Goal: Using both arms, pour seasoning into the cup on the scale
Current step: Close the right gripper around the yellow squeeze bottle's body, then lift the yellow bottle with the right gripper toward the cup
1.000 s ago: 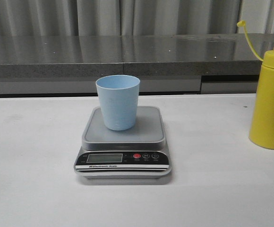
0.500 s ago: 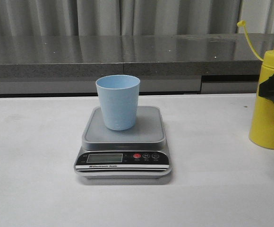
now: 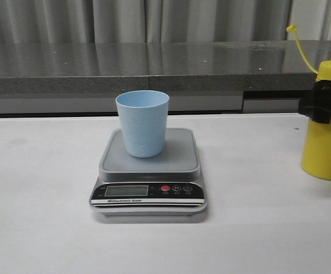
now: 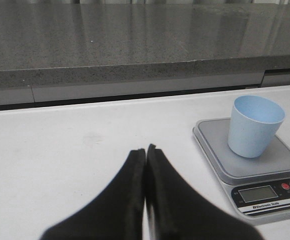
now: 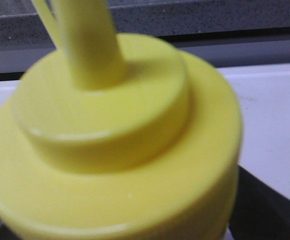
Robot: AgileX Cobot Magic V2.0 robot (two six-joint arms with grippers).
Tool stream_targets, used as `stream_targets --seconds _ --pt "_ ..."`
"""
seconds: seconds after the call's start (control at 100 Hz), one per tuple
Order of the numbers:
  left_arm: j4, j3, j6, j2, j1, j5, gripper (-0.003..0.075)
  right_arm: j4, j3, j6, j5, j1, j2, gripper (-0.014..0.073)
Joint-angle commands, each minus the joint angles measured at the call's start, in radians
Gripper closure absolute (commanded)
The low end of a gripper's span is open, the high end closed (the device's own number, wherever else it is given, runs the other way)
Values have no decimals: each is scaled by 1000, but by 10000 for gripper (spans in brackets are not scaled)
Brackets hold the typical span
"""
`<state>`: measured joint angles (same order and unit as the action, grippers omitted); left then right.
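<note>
the yellow seasoning bottle (image 3: 327, 134) stands upright on the white table (image 3: 40, 188) at the far right, well apart from the scale, its thin cap strap (image 3: 301, 48) curling up and away behind it. the right gripper (image 3: 323, 101) sits around the bottle's upper body just under the shoulder — a dark jaw crosses the yellow on the side toward the scale, and in the right wrist view the bottle's top (image 5: 110, 150) fills nearly everything, with black showing at both lower corners; whether the jaws actually press the plastic, i can't tell. the pale blue cup (image 3: 142, 123) stands upright on the steel platform of the scale (image 3: 148, 174), near the middle of the table, display and red button facing front. the left gripper (image 4: 146, 152) hangs over bare table beside the scale — fingers pressed together, holding nothing.
</note>
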<state>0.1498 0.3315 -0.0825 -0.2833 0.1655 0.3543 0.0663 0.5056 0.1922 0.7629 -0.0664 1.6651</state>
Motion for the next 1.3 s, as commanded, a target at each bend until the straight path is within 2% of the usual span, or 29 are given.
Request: stream_targets --seconds 0.0,0.18,0.32,0.46,0.69,0.79,0.92,1.29 --pt "11 26 10 -9 -3 -76 741 7 25 0 78 -3 -30 94" --pt "11 26 10 -9 -3 -76 741 10 25 0 78 -3 -30 352" --pt "11 26 10 -9 -3 -76 741 24 25 0 80 -3 -31 452" --pt "11 26 10 -9 -3 -76 741 79 42 0 5 -3 -86 465" --pt "11 26 10 -9 -3 -76 741 289 221 0 -392 -20 -220 465" --pt "11 26 10 -9 -3 -76 741 414 311 0 -533 -63 -239 465" --pt "11 26 10 -9 -3 -76 741 507 400 0 -665 -136 -239 465" --pt "11 26 10 -9 -3 -76 741 719 568 0 -903 -340 -189 465"
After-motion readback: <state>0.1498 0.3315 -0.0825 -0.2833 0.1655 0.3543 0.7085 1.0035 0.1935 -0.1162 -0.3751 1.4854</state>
